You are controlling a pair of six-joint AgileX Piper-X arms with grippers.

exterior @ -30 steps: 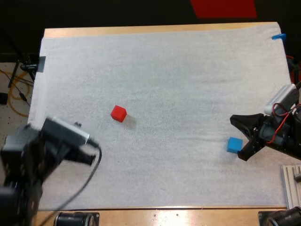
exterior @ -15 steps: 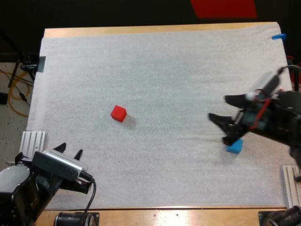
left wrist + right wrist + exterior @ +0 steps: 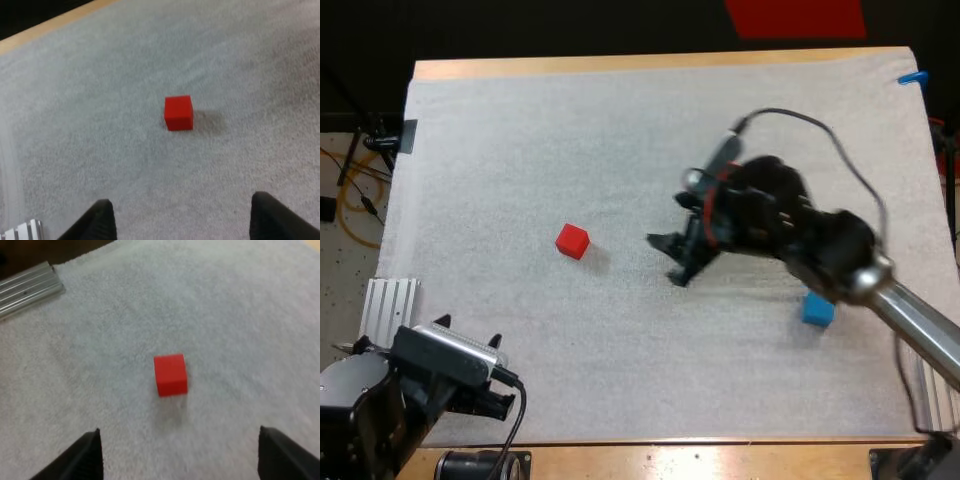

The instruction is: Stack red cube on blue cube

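Note:
A red cube sits on the white mat, left of centre. The blue cube lies far off at the right, partly behind my right arm. My right gripper is open over the mat's middle, pointing at the red cube from its right and well apart from it. In the right wrist view the red cube lies ahead of the open gripper. At the front left corner my left gripper stands open; its wrist view has the red cube well beyond the spread fingers.
A ribbed metal rail lies at the mat's left edge beside my left arm, and shows again beyond the red cube in the right wrist view as rail. Another rail sits at the front right. The wooden table edge runs along the far side.
My right arm has swung left from beside the blue cube to the mat's middle, toward the red cube. My left arm has drawn back into the front left corner.

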